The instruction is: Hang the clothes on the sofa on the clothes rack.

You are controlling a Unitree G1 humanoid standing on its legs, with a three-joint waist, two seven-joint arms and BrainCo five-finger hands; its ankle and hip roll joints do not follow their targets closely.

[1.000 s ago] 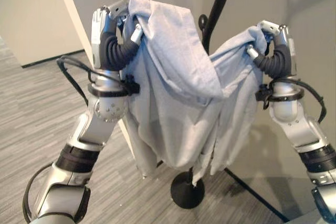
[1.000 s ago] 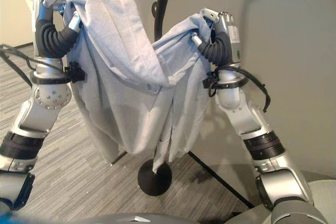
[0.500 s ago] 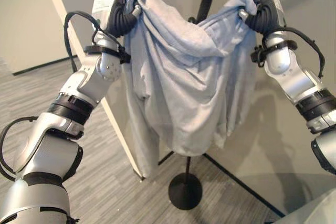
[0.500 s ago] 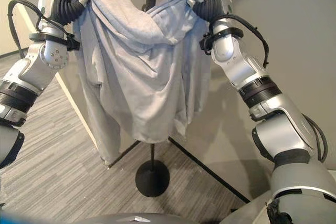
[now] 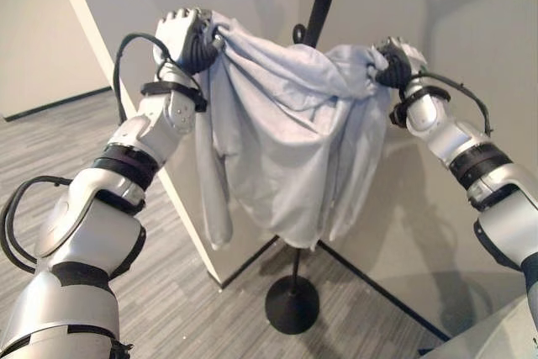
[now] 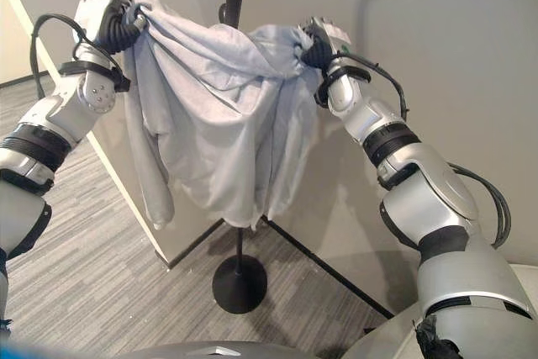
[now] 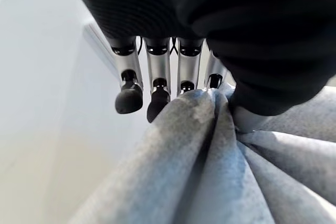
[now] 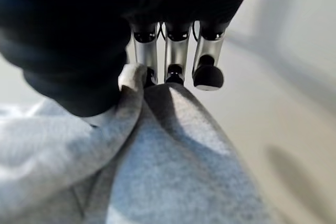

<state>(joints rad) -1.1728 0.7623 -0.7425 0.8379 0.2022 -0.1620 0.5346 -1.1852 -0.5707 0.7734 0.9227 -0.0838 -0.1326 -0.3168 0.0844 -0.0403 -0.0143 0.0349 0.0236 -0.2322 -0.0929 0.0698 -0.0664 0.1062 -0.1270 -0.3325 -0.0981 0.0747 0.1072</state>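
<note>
Left hand (image 5: 181, 29) and right hand (image 5: 393, 60): fingers (image 7: 157, 85) clamped on grey garment (image 5: 282, 136), before rack pole (image 5: 319, 2).

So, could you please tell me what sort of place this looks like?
Probably a corner of an indoor office or lab-type room: grey striped carpet flooring, plain beige walls, and a black metal coat stand on a round base with a light grey garment held up against it.
</note>
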